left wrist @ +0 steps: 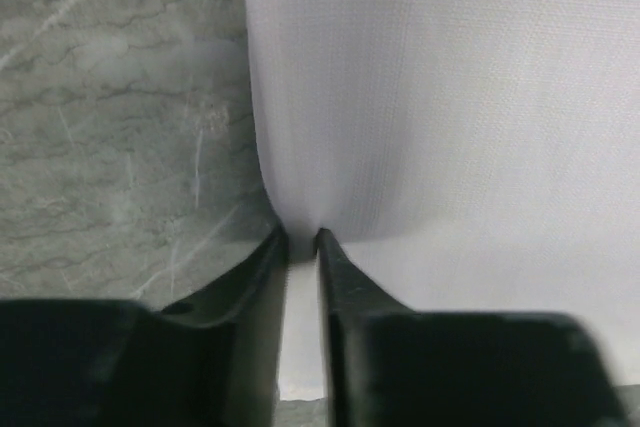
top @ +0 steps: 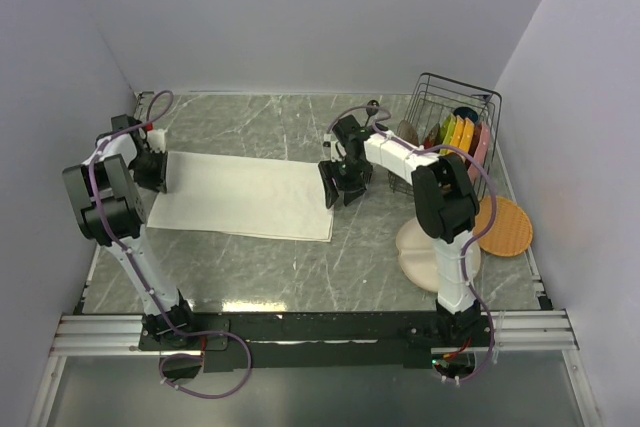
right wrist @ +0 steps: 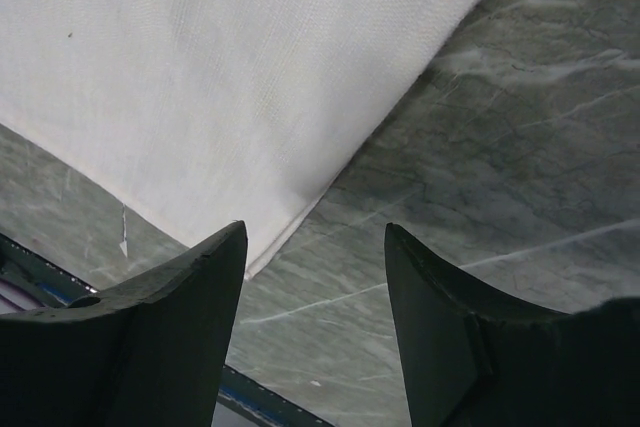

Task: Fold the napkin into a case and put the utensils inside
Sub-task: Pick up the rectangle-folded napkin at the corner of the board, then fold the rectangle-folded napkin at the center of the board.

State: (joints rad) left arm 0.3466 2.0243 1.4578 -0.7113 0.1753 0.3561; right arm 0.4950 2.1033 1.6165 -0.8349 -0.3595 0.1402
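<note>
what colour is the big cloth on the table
Plain cream-white soft cloth napkin, no pattern; shows best in the top external view.

Top view, light: bright, even, diffuse; seems overhead, no lamp visible.
Top view, shadows: soft, short; darkest patch under left gripper [top: 152, 175] at napkin [top: 240, 197] edge.
Napkin: nr blown out from above, no weave visible; weave clear in both wrist views.
Table [top: 300, 267]: dull sheen, pale glare strip nr front edge.
Walls [top: 300, 17]: pale, shading darker twd left corner.
Distortion: wide-angle; side walls & table edges splay outward.
Left wrist view: dimmer, soft overall; left gripper black, blurred, 0 surface detail; grey shadow band on cloth beside tips.
Right wrist view: sharpest of 3; marble veins crisp; right gripper [right wrist: 316, 232] dark, underexposed, edges slightly soft.
</note>
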